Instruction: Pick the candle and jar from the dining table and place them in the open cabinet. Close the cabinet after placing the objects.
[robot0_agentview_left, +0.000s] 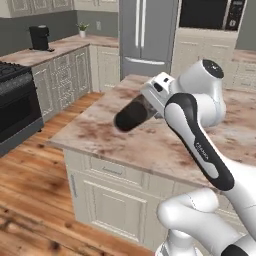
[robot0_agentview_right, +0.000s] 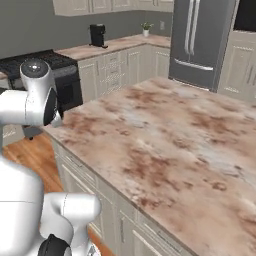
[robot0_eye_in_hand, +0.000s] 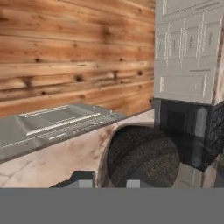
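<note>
My gripper (robot0_agentview_left: 151, 102) is shut on the jar (robot0_agentview_left: 133, 115), a dark grey cylinder with black contents. The jar lies almost level and sticks out to the lower left of the hand, above the left part of the dining table (robot0_agentview_left: 145, 145). In the hand view the jar (robot0_eye_in_hand: 144, 159) is a dark round mass between my fingertips (robot0_eye_in_hand: 81, 177), with the gripper (robot0_eye_in_hand: 109, 179) closed on it. The marble table top (robot0_agentview_right: 165, 140) spreads wide in the right base view. The candle and the cabinet are out of view.
A black stove (robot0_agentview_left: 15, 100) stands at the left across a wooden floor (robot0_agentview_left: 35, 190). A coffee machine (robot0_agentview_left: 39, 37) and a small plant (robot0_agentview_left: 82, 29) sit on the back counter. A steel fridge (robot0_agentview_left: 147, 35) and a microwave (robot0_agentview_left: 207, 14) stand beyond the table.
</note>
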